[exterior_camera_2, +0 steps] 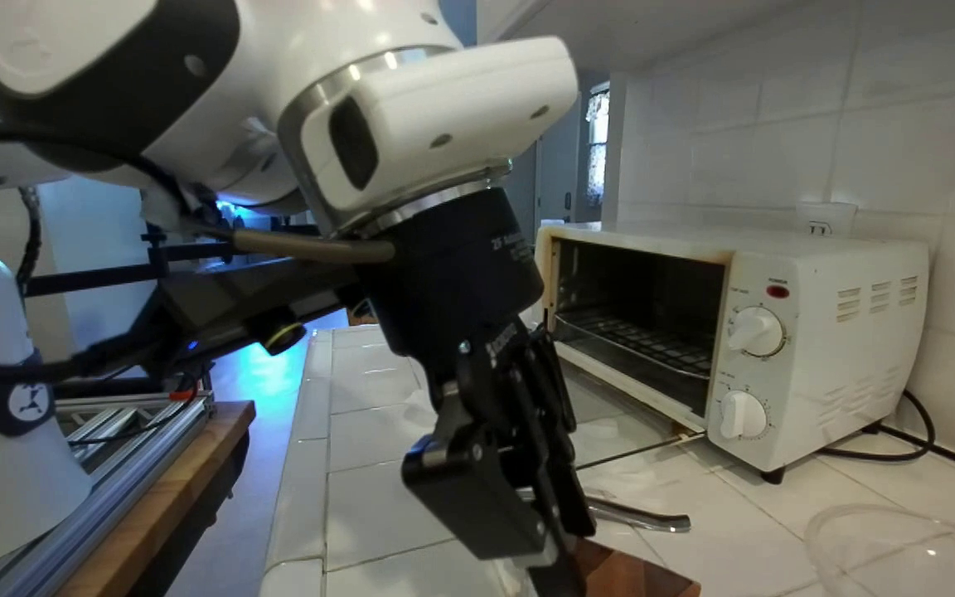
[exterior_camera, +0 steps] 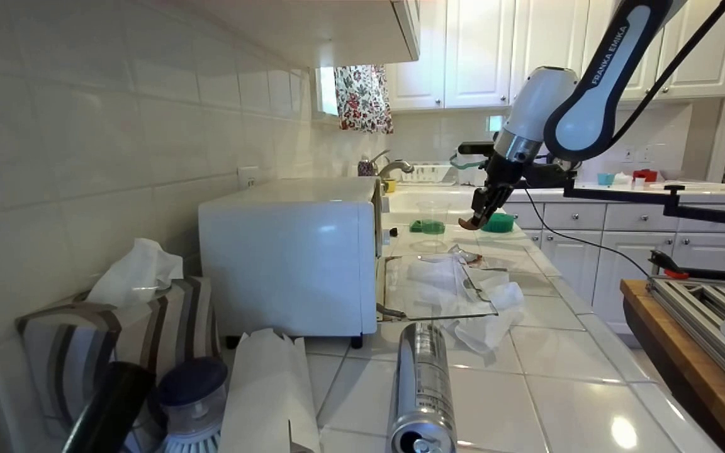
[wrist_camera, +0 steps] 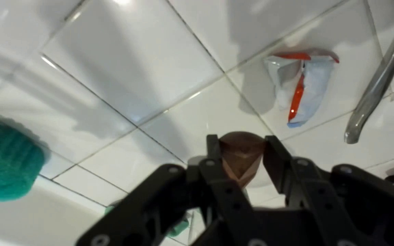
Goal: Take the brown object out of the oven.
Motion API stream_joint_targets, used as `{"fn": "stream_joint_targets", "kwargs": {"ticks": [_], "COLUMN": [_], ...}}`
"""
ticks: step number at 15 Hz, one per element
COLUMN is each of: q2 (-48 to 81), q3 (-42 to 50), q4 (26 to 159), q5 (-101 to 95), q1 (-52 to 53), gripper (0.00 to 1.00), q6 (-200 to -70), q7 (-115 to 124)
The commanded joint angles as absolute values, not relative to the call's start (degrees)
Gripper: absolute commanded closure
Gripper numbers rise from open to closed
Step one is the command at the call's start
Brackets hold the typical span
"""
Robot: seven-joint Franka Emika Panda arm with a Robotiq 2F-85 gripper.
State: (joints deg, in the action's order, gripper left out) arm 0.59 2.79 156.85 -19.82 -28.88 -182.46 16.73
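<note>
The tiled counter [exterior_camera: 576,343] carries oven [exterior_camera: 288,259], can [exterior_camera: 425,384], perhaps a wrapper [wrist_camera: 308,87].

in the wrist view, at lower center, the sides of the brown object [wrist_camera: 242,162] are covered by the fingertips [wrist_camera: 213,147]; the gripper [wrist_camera: 241,147] is blurred and runs off the lower edge. the green object [wrist_camera: 7,160] is cut off by the left edge; the metal bar [wrist_camera: 380,82], at the upper right. in an exterior view, markings around the upper dial [exterior_camera_2: 755,332] are too small to read, and the brown object is cut off by the lower edge. in an exterior view, the oven [exterior_camera: 287,264] is side-on, its cavity hidden; the can [exterior_camera: 425,384] and the black handle [exterior_camera: 111,406] are cut off by the lower edge.
</note>
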Motion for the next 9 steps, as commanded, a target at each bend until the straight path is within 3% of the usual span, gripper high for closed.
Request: {"fn": "stream_joint_targets", "kwargs": {"ticks": [1, 9], "q2": [2.7, 11.9], "q3": [4.6, 14.0], "q4": [155.9, 152.7], "q5": [-24.4, -24.2], "q1": [-28.8, -19.0], "gripper": [0.88, 0.88], "q6": [-184.0, -190.8], "q7": [22.8, 22.3]}}
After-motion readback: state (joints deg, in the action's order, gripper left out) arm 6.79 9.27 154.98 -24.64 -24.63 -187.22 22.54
